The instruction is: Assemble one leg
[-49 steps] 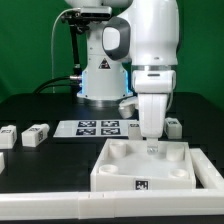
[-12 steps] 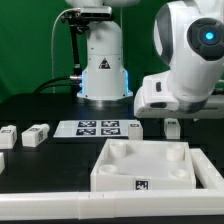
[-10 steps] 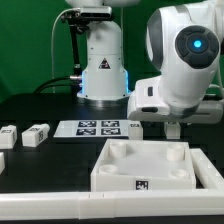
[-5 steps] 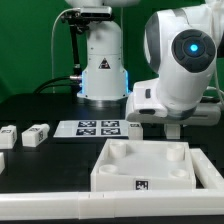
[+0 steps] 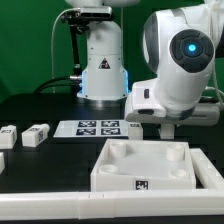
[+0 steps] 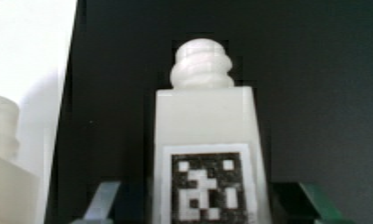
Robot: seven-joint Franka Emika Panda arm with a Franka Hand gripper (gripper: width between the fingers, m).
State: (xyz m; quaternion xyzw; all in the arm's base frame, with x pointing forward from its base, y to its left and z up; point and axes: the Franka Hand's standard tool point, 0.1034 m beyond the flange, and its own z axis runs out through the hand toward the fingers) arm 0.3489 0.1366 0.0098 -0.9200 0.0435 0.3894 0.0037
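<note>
In the wrist view a leg [image 6: 208,130] lies lengthwise between my fingers [image 6: 108,200]. It is a white block with a black-and-white tag and a ribbed screw end pointing away. My gripper [image 6: 211,202] is open, with a dark gap on each side of the leg. In the exterior view the gripper [image 5: 170,128] is down at the table behind the far right corner of the large white square piece [image 5: 145,166], and the hand hides most of that leg.
Two more legs [image 5: 37,135] [image 5: 8,133] lie at the exterior view's left and another [image 5: 131,126] beside the marker board [image 5: 95,127]. A white part [image 6: 9,130] runs along one edge of the wrist view. The robot base [image 5: 100,70] stands behind.
The arm lifted out of the square piece, swung to the exterior view's right and came down over the leg behind it. In the last half second it barely moved.
</note>
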